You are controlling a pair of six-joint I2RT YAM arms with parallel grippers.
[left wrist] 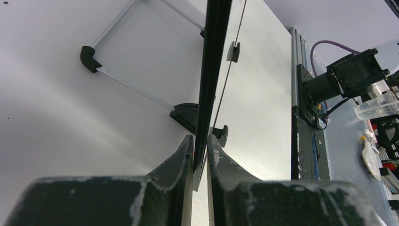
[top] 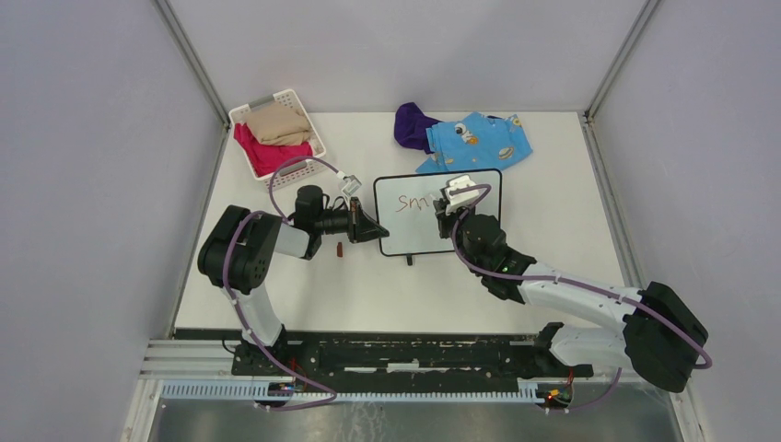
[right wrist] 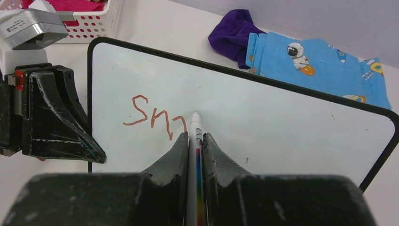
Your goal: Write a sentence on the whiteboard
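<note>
The whiteboard (top: 405, 226) lies near the middle of the table, white with a thin black frame (right wrist: 301, 89). My left gripper (top: 379, 232) is shut on its left edge (left wrist: 209, 94); the black frame runs between the fingers (left wrist: 181, 155). My right gripper (right wrist: 195, 136) is shut on a white marker (right wrist: 195, 129) with a rainbow stripe. Its tip touches the whiteboard (right wrist: 282, 127) just right of the writing. The sentence (right wrist: 157, 117) reads "sm" in reddish-brown strokes, also seen from above (top: 410, 202).
A white slatted basket (top: 307, 109) with beige and pink cloth stands at the back left. A purple cloth (top: 414, 124) and a blue printed garment (top: 479, 143) lie behind the board. A small dark red cap (top: 339, 249) lies by the left gripper.
</note>
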